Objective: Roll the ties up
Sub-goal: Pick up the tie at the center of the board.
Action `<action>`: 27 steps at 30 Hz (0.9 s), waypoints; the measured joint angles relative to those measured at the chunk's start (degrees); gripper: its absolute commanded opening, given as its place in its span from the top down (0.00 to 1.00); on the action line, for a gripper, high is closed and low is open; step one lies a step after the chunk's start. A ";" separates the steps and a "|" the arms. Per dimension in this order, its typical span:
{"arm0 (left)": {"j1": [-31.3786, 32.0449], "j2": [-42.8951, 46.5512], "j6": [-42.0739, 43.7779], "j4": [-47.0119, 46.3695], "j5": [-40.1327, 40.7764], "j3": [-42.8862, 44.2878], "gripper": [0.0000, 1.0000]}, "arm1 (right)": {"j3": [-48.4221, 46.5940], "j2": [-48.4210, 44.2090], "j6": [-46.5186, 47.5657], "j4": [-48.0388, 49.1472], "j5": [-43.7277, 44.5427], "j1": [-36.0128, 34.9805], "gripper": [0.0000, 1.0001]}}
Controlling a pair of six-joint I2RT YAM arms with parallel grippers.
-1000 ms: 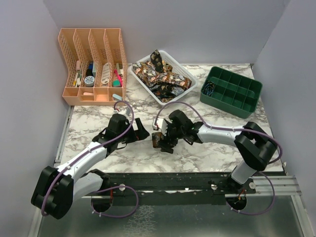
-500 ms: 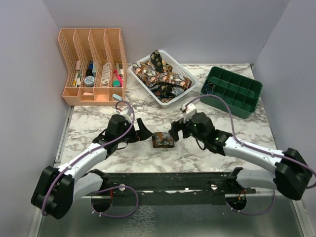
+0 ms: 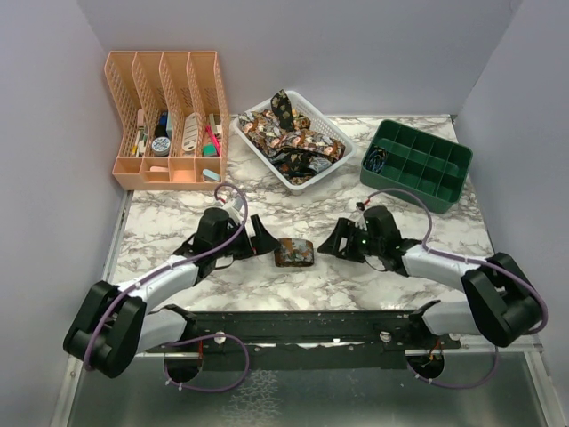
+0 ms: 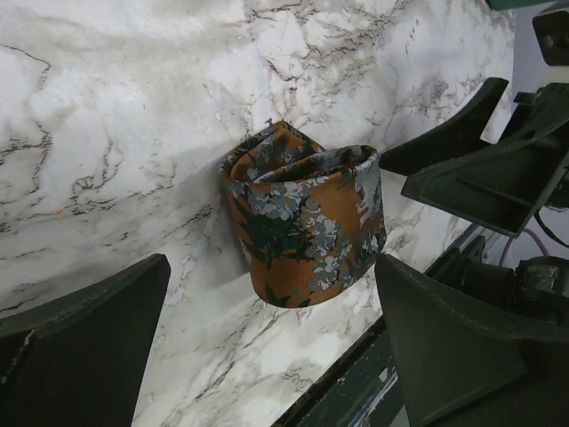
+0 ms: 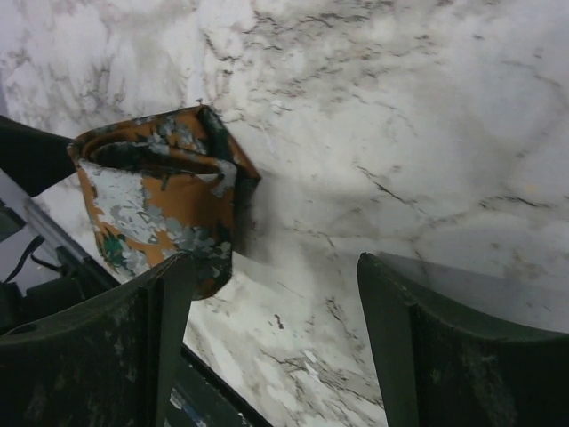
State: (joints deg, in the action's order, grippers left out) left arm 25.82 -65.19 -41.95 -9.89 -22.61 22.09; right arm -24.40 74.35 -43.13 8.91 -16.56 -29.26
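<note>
Looking down from the top view, I see one rolled tie [image 3: 294, 252] lying on the marble surface [image 3: 356, 281] at the lower middle of the frame, between my two arms. It is a tight orange and dark coil with pale flower shapes, and nothing touches it.

My left tool [image 3: 260, 237] sits just to the left of the roll in the frame, with its jaws wide apart and empty. In the left wrist view the roll stands on its edge at the frame centre, its wound layers showing on top, with the two dark fingers [image 4: 80, 347] low in the frame, spread to either side and clear of it.

My right tool [image 3: 336, 242] sits to the right of the roll, a little farther off. Its jaws are parted too and hold nothing. In the right wrist view the roll is at the left of the frame, just beyond the left-hand finger [image 5: 98, 356], and the gap between the fingers shows only bare marble.

More ties [image 3: 289, 138] lie loose in a white basket [image 3: 265, 162] at the upper middle. A green tray [image 3: 404, 189] is at the upper right and an orange organizer [image 3: 120, 107] at the upper left.
</note>
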 measured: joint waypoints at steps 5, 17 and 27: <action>0.00 -3.80 0.02 -2.82 -2.19 0.04 0.05 | -3.43 5.92 -0.61 3.06 -5.55 -0.04 0.31; 2.01 -14.49 0.63 -10.38 -5.14 3.54 0.17 | -7.50 17.35 -0.44 9.84 -15.74 -0.04 0.49; 2.62 -20.20 0.70 -15.37 -6.75 5.16 0.08 | -9.49 19.17 2.14 9.90 -19.06 -0.04 0.41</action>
State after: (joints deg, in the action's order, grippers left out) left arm 28.45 -85.38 -41.25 -25.26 -29.36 27.24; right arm -33.89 93.51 -40.99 18.81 -35.62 -29.30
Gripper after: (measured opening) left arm 0.834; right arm 0.526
